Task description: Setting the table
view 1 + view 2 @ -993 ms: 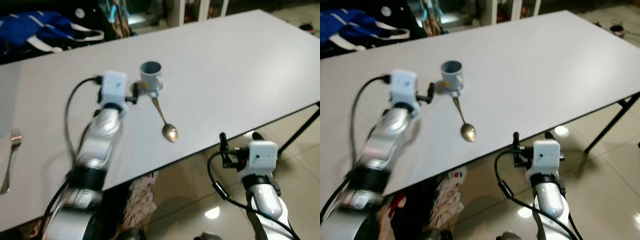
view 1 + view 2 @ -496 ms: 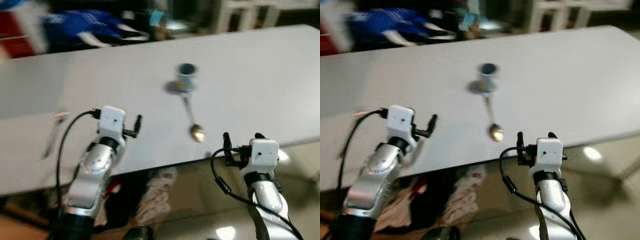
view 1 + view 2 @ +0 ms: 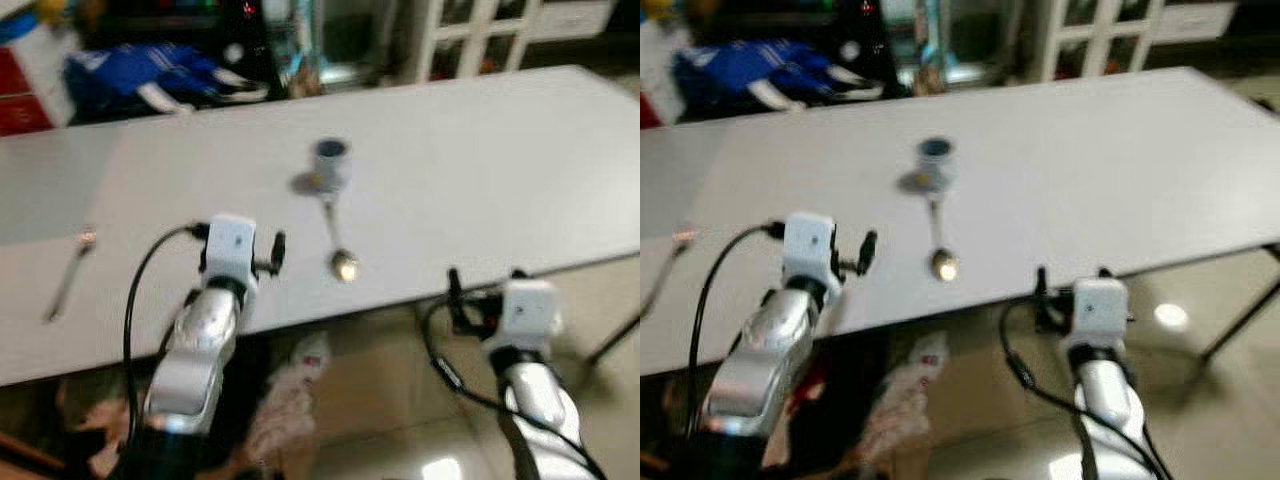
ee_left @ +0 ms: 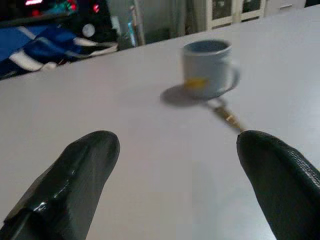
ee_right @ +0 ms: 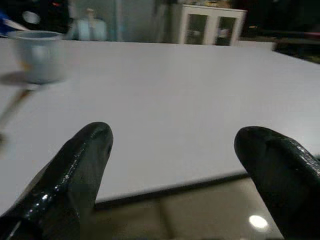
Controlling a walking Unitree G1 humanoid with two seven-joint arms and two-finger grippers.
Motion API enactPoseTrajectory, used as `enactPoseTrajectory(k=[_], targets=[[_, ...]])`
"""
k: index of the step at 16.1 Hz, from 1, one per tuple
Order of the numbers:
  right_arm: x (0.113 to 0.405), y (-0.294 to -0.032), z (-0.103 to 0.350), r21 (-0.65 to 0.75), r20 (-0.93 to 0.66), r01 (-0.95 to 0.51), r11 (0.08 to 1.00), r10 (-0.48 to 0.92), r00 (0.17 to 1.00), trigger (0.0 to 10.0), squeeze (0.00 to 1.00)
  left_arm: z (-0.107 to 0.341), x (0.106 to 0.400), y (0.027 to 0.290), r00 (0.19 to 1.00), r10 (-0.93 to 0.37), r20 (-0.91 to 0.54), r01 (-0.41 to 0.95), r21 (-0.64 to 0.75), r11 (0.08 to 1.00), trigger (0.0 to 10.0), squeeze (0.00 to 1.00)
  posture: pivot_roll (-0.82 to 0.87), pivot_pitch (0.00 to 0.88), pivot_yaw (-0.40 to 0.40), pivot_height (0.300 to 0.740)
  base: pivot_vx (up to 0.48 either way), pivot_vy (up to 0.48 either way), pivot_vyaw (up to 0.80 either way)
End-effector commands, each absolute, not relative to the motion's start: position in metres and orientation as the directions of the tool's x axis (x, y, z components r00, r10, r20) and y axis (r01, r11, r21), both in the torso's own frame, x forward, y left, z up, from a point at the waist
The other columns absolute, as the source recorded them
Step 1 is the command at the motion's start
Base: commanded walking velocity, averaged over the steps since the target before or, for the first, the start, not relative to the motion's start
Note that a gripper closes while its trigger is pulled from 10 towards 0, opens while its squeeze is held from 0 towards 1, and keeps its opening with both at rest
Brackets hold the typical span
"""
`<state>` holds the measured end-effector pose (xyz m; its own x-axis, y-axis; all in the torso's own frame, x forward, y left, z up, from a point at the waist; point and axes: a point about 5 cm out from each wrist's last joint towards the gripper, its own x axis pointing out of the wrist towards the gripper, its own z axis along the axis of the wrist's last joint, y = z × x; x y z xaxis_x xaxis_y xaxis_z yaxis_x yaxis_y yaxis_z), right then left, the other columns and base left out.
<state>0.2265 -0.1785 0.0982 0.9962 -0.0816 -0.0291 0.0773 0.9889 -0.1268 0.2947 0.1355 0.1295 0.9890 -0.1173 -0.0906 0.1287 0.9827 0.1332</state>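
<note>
Left gripper [image 4: 175,185] raised over table [image 3: 480,150], fingers [image 4: 75,180] apart

Mug, spoon and fork on the white bench

A small grey-blue mug [image 3: 330,163] stands upright near the middle of the bench [image 3: 480,160], with a yellowish mark on its side. A metal spoon [image 3: 338,243] lies just in front of it, handle end at the mug's base, bowl toward the near edge. A fork [image 3: 66,279] lies flat well apart, far to the left, tines pointing away.
</note>
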Motion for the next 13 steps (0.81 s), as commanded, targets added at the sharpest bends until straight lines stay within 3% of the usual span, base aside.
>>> enactPoseTrajectory(k=[1,4,8,13], targets=[[0.2266,-0.1727,0.1010,-0.119,-0.016,0.059,0.991,-0.061,0.998,10.0,0.00,0.1256,0.2964,0.1430,0.991,-0.064,-0.118,0.081,0.145,0.986,10.0,0.00,-0.19,0.003,0.046,0.727,0.270,-0.394,0.00],[0.2248,-0.1713,0.1006,-0.135,-0.018,0.034,0.990,-0.037,0.999,10.0,0.00,0.1272,0.3001,0.1441,0.994,-0.027,-0.106,0.042,0.139,0.989,10.0,0.00,-0.19,0.007,0.046,0.727,0.198,-0.249,0.00],[0.2228,-0.1728,0.1007,-0.139,-0.021,0.042,0.989,-0.045,0.999,10.0,0.00,0.1298,0.3001,0.1435,0.996,-0.020,-0.092,0.032,0.133,0.991,10.0,0.00,-0.19,0.016,0.044,0.727,0.000,0.000,0.77],[0.2220,-0.1738,0.1008,-0.128,-0.022,0.047,0.991,-0.050,0.999,10.0,0.00,0.1311,0.3011,0.1410,0.997,-0.024,-0.079,0.035,0.147,0.989,10.0,0.00,-0.20,0.019,0.042,0.727,0.000,0.000,0.00]])
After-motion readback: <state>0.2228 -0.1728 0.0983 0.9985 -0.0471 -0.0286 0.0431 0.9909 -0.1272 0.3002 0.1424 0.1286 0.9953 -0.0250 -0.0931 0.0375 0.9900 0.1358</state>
